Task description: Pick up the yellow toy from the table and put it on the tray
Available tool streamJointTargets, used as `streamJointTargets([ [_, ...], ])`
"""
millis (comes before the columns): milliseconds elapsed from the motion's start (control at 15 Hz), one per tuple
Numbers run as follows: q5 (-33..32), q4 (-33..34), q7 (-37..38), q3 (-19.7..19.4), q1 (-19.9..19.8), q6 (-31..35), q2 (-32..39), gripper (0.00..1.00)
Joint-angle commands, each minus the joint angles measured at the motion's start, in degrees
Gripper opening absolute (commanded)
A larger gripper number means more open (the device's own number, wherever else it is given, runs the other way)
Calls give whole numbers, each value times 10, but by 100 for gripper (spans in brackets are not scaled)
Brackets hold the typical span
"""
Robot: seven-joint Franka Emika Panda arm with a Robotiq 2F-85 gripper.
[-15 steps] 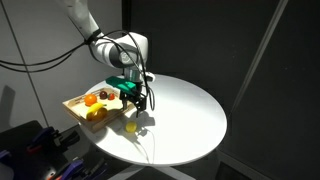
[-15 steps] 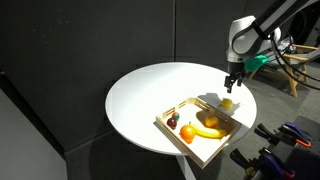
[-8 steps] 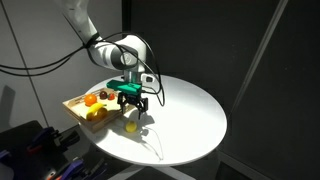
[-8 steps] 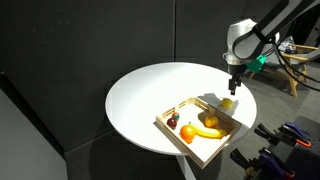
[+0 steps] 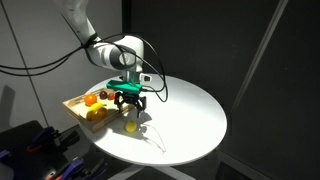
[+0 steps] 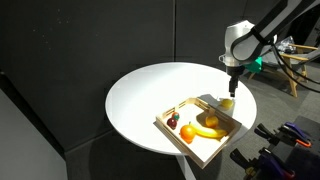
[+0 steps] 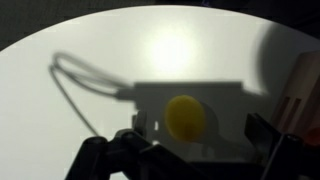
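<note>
One grab pending | tool (image 5: 130,107) wide open, hovering over small round bright-yellow ball toy (image 7: 185,115) | toy on round white bench (image 5: 190,110), light wooden tray (image 7: 302,90) at its 3 o'clock in wrist view | drop straight, centre it, squeeze gently, balls roll

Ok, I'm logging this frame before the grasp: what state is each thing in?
gripper: open, holding nothing, above the yellow toy.
yellow toy: on the table, outside the tray, not gripped.
tray: on the table, holding an orange toy and a banana-like toy.
</note>
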Motion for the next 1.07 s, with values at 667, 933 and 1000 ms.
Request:
streamJointTargets([
  [667, 62, -4, -90, 13, -37, -11, -13, 100],
  [933, 60, -12, -80, 13, -40, 27, -10, 100],
  [1000, 61, -13, -78, 14, -40, 38, -9, 100],
])
